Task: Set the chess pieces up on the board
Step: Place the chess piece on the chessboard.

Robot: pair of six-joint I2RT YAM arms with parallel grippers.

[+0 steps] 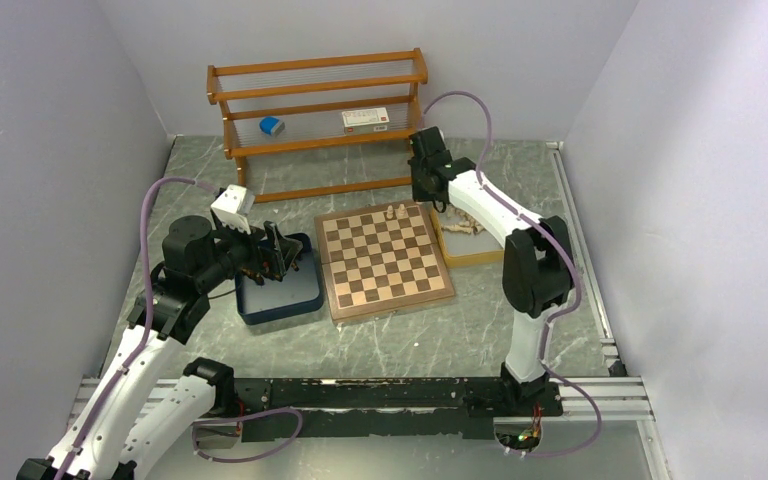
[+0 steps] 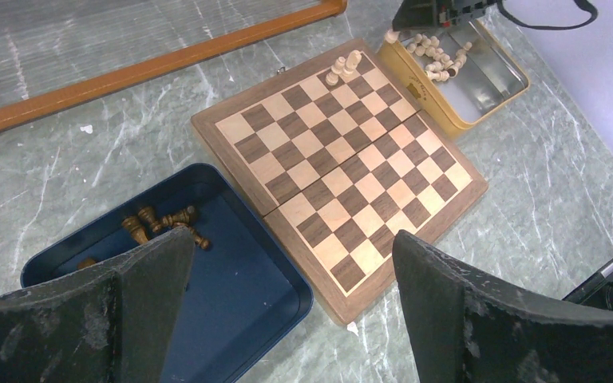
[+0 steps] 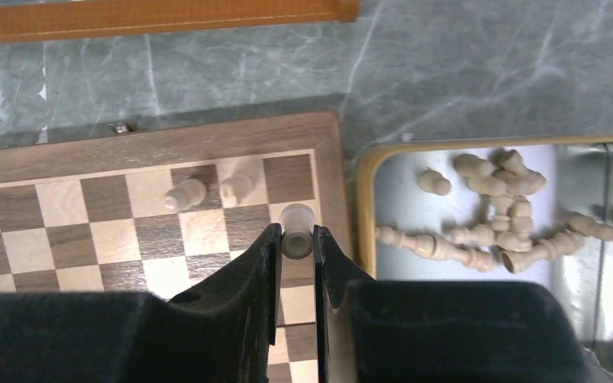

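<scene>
The right claw (image 3: 295, 246) is pinching a cream piece (image 3: 297, 230) between its black fingers (image 3: 265, 263). The piece is over the board (image 3: 88, 231), in the right edge column, one row in from the far row. I cannot tell whether its base touches the square. Two cream men (image 3: 185, 194) stand on neighbouring squares in the board's far row, just left of the pinched piece. The far right corner square lies between them and the board's border.

The yellow tray (image 3: 365, 207) lies right of the board, its rim just beside the border. In it, a heap of loose cream men (image 3: 495, 223) lie mostly on their sides.

The left claw (image 2: 293, 238) is spread wide and grips nothing. It hangs over the navy tray (image 2: 247, 303), which sits against the board's left edge. A few dark men (image 2: 164, 222) lie tumbled together in the part of that tray away from the board.

Behind the board, a wooden rack (image 1: 315, 110) stands on the grey-green marbled worktop (image 1: 520, 330), close to the back wall. A small blue thing (image 1: 272, 126) and a white box (image 1: 365, 118) sit on one of its shelves.
</scene>
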